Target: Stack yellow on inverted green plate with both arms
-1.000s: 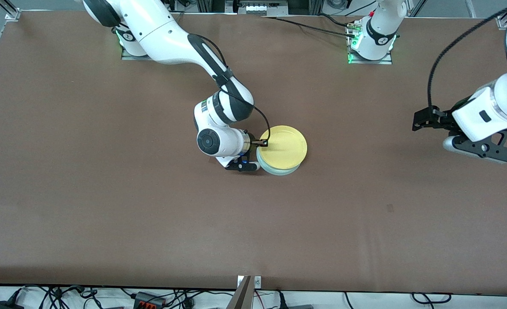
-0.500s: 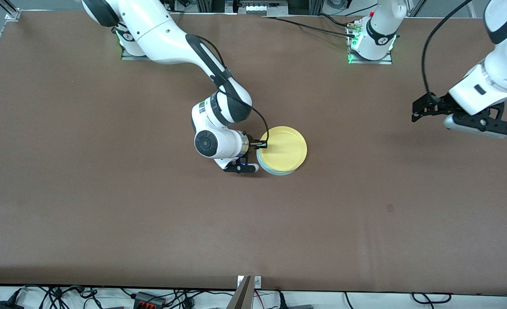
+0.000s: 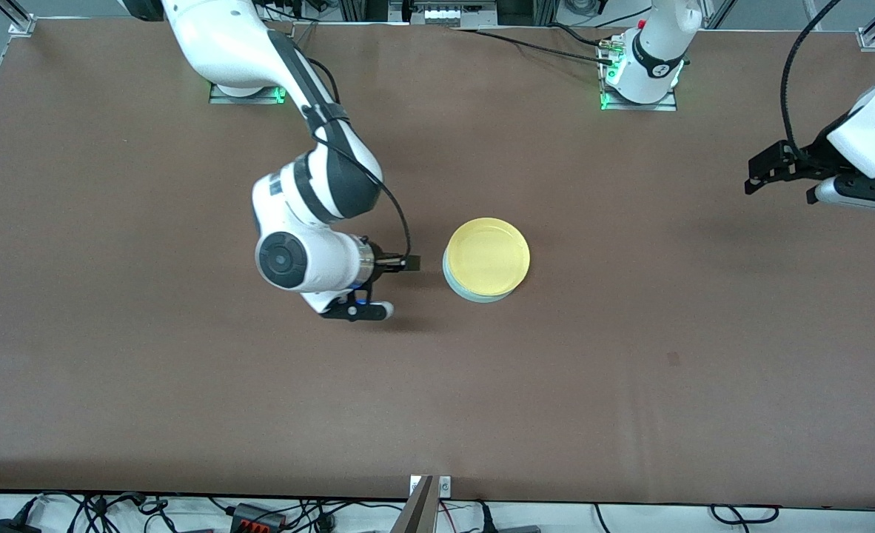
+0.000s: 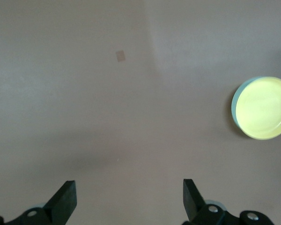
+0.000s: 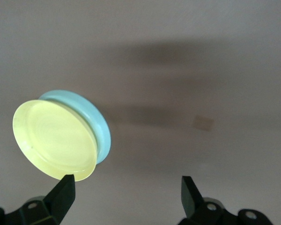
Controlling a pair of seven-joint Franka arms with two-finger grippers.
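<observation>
Sitting mid-bench (image 3: 630, 385): yellow (image 3: 488, 255) stacked on inverted green plate (image 3: 474, 295). Hovering just beside stack, toward right arm's end: right gripper (image 5: 126, 192), fingers spread, holding nothing, nearer arm. Waiting w/ fingers spread, well apart: left gripper (image 4: 129, 197).

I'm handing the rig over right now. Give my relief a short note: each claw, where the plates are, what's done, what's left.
Right claw: open, empty, over bare table beside the stack, toward the right arm's end.
Left claw: open, empty, raised over the left arm's end of the table, waiting.
Plates: yellow plate sits on the inverted green plate mid-table, no claw touching.
Done: stacking.
Left: probably only parking both arms.
</observation>
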